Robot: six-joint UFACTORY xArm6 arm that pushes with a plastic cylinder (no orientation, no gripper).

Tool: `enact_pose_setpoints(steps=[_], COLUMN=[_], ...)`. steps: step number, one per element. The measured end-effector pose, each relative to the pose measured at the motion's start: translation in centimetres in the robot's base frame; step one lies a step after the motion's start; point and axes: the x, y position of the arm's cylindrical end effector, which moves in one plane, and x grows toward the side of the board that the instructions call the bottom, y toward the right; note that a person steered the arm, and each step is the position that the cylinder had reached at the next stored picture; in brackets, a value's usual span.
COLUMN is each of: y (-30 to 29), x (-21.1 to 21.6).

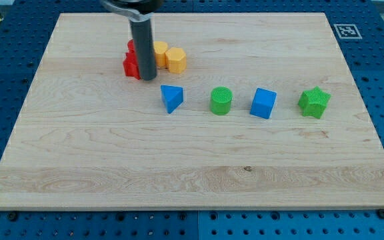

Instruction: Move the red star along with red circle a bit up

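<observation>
My rod comes down from the view's top and its tip rests on the board at the upper left. Two red blocks sit right behind and left of it, partly hidden by the rod. The lower one looks like the red star and touches the rod's left side. The upper red one shows only a sliver, so its shape is unclear. My tip stands just right of and below the red pair.
A yellow block and a yellow hexagon sit just right of the rod. A row runs across the middle: blue triangle, green cylinder, blue cube, green star. The wooden board lies on a blue pegboard.
</observation>
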Motion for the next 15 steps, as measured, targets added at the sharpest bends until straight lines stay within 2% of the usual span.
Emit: enact_pose_setpoints(steps=[1,2,4,5,7,9,11,15], y=[-0.1,-2.3,-10.7,-10.9,-5.0,-4.7,0.0,-1.7], x=[0.0,0.2,0.2,-0.2,-1.2,1.5,1.3,-0.2])
